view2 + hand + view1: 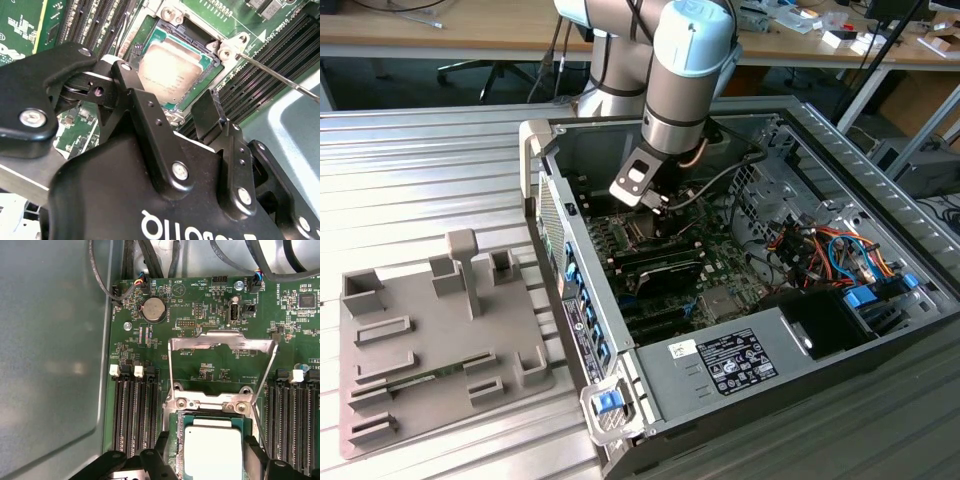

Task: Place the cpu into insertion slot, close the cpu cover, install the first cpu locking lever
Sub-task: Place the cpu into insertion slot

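The cpu [212,450] [167,70] lies flat, silvery face up, inside the insertion slot [173,440] [214,74] on the green motherboard. Beyond it the cpu cover [222,343], a silvery frame with a cut-out centre, stands raised on its hinge. A thin locking lever [280,77] sticks out from the socket corner. My gripper [205,462] [167,100] hangs just above the cpu, open. Its black fingers [210,112] stand on either side of the chip with nothing held. In the exterior view my gripper [650,195] reaches down into the open computer case.
Black memory slots [132,415] [292,420] flank the socket. Cables [150,260] and a coin battery [153,309] lie beyond the cover. The case wall [555,215] and drive cables [830,250] ring the board. A grey fixture plate [430,350] lies at the exterior view's left.
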`<action>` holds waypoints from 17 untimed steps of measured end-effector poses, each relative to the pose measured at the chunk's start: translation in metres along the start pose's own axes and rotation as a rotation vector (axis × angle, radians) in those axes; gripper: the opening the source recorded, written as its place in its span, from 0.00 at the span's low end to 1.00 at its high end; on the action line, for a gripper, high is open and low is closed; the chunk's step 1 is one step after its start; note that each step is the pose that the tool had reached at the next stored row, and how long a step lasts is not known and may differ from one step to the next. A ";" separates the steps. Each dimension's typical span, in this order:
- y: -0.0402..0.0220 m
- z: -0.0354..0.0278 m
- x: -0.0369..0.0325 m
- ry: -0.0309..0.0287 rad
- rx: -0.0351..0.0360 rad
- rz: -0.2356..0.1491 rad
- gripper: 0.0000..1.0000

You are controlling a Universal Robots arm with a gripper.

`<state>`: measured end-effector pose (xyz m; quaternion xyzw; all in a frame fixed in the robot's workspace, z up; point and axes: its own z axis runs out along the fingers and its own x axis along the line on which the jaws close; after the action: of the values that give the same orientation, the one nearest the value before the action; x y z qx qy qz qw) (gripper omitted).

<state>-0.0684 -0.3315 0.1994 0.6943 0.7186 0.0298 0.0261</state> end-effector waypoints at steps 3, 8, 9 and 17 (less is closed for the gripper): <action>0.0005 0.0006 0.0000 -0.0049 0.0003 0.000 0.68; 0.0010 0.0008 -0.0001 -0.0073 0.0004 0.000 0.68; 0.0010 0.0006 0.0000 -0.0074 0.0004 0.001 0.68; 0.0013 -0.0032 -0.0001 -0.0068 0.0003 -0.007 0.68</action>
<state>-0.0674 -0.3316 0.2027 0.6920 0.7208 0.0273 0.0285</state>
